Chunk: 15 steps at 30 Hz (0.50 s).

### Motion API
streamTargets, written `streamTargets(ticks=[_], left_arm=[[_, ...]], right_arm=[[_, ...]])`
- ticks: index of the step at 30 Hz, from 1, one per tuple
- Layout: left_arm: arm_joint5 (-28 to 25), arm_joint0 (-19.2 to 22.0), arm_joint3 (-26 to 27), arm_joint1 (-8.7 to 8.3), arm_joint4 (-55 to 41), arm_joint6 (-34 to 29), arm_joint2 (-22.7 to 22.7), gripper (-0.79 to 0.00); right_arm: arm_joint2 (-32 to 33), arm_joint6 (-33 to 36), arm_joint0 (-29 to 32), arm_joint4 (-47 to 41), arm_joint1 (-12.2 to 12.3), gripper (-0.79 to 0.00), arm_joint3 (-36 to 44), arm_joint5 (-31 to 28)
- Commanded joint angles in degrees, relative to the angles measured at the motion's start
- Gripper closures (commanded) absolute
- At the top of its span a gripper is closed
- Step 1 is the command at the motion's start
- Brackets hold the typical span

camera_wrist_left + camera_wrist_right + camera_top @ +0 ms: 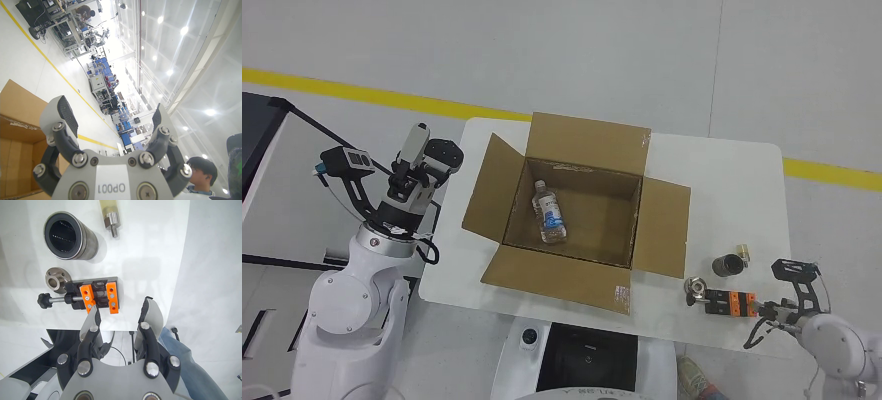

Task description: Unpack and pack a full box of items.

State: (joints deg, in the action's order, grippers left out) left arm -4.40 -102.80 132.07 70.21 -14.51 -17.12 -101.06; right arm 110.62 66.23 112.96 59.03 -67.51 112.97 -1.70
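- White table (722,190); an open cardboard box (577,172) stands mid-surface with its flaps splayed out.
- Box contents: one plastic bottle (550,212), lying flat on the box floor.
- State, right gripper (122,308): fingers about half open, holding nothing.
- Likely target: a mini vise (94,295) with orange jaws lies on the table just ahead of the fingertips, offset toward one finger. That finger's tip overlaps the corner of an orange jaw. The vise's screw axis runs parallel to the line joining the two fingertips.
- Beyond the vise from the fingers: flange (56,280), linear bearing (70,243), threaded stud (111,219).
- State, left gripper (111,111): spread wide, empty, pointed out across the room, tilted slightly up; the cardboard box is beside one finger.
- Judgement: the right arm is nearer the vise, and its fingers need a sideways shift to straddle it.
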Motion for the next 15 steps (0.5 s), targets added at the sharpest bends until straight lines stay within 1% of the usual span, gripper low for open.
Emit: streamTargets(ticks=[1,5,7,10,13,14,15], left_arm=[[0.0,0.0,0.0,0.00,0.0,0.0,0.0,-0.785],[0.0,0.0,0.0,0.00,0.0,0.0,0.0,-0.785],[0.0,0.0,0.0,0.00,0.0,0.0,0.0,-0.785],[0.0,0.0,0.0,0.00,0.0,0.0,0.0,-0.785],[0.0,0.0,0.0,0.00,0.0,0.0,0.0,-0.785],[0.0,0.0,0.0,0.00,0.0,0.0,0.0,-0.785],[0.0,0.0,0.0,0.00,0.0,0.0,0.0,-0.785]], right_arm=[[-0.4,1.1,-0.8,-0.3,0.1,-0.391,-0.4,0.0],[-0.9,4.4,-2.5,-1.2,0.3,-0.437,-1.3,-0.3],[-0.6,6.7,-3.9,-2.3,0.5,-0.428,-2.2,-0.3],[-0.3,10.0,-6.1,-3.6,0.9,-0.437,-3.4,-0.9],[0.1,11.8,-7.6,-3.8,1.2,-0.443,-3.7,-1.2],[0.3,12.2,-8.1,-3.6,1.3,-0.428,-3.7,-1.5],[0.4,12.6,-8.3,-3.6,1.4,-0.434,-3.6,-1.6]])
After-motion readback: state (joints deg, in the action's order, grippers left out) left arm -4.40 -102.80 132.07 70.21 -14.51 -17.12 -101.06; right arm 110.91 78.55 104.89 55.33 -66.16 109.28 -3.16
